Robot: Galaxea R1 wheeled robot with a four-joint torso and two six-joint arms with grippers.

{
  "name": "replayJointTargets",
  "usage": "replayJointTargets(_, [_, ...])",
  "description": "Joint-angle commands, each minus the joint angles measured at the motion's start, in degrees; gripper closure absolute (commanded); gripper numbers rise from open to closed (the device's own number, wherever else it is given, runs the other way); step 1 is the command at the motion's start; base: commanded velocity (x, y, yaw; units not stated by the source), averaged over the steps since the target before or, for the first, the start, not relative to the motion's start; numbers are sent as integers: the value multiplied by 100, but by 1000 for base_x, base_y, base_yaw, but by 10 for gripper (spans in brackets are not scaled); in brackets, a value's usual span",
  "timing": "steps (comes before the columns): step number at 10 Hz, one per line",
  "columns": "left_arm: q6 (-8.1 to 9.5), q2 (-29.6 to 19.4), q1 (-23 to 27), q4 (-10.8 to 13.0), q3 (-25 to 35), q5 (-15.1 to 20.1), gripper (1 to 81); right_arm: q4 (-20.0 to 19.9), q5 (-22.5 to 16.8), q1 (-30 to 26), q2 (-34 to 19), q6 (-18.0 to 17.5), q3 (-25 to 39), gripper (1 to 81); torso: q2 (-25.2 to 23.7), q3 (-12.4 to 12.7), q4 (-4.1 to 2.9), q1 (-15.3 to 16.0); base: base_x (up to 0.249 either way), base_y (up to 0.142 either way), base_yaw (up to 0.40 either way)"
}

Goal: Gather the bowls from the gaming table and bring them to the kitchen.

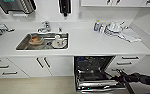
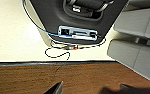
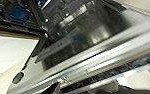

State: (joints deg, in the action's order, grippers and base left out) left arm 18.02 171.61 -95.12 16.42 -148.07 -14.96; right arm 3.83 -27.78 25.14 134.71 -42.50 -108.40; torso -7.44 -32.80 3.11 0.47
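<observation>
Head view takes in the kitchen: white countertop point(image 1: 91, 42), steel sink point(image 1: 43, 41) holding dishes, and the dishwasher point(image 1: 94, 72) with its door dropped open toward the robot. The right gripper point(image 1: 118, 76) reaches at that door's right edge; whether its fingers are spread cannot be told. Right wrist view adds a blue bowl point(image 3: 18, 13) sitting in the dark rack. Left wrist view has the left gripper point(image 2: 91, 88) with prongs apart over wood-brown floor point(image 2: 73, 77).
</observation>
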Motion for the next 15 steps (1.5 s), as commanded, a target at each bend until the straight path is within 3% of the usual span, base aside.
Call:
replayJointTargets(1, [9,-21,-205,-25,23,388,10,-875,-465,601,-960,-4,813,10,-573,0,0,369,0,0,0])
replayJointTargets(3, [9,-38,-170,-69,23,388,10,-1086,-439,1146,-925,5,821,10,-711,0,0,452,0,0,0])
replayJointTargets(5, [9,-82,-108,-341,23,397,10,-1086,-412,1560,-767,-4,734,10,-1087,2,0,684,0,0,0])
replayJointTargets(7, [18,-161,-37,-376,32,397,10,-1174,-263,1982,-600,-4,452,10,-1487,5,0,933,0,0,0])
replayJointTargets(9, [62,-241,33,-614,32,397,10,-1295,-17,2395,-320,-22,-3,10,-1884,5,0,1178,0,0,0])
replayJointTargets(11, [70,-249,50,-631,32,397,10,-1657,177,2659,-29,-13,-374,10,-2298,9,0,1436,0,0,0])
replayJointTargets(13, [70,-258,50,-631,32,397,10,-2158,432,2695,411,-22,-1086,10,-2742,11,0,1713,0,0,0])
replayJointTargets(15, [70,-302,33,-684,40,397,10,-2377,634,2651,927,-22,-1812,10,-3159,13,0,1971,0,0,0])
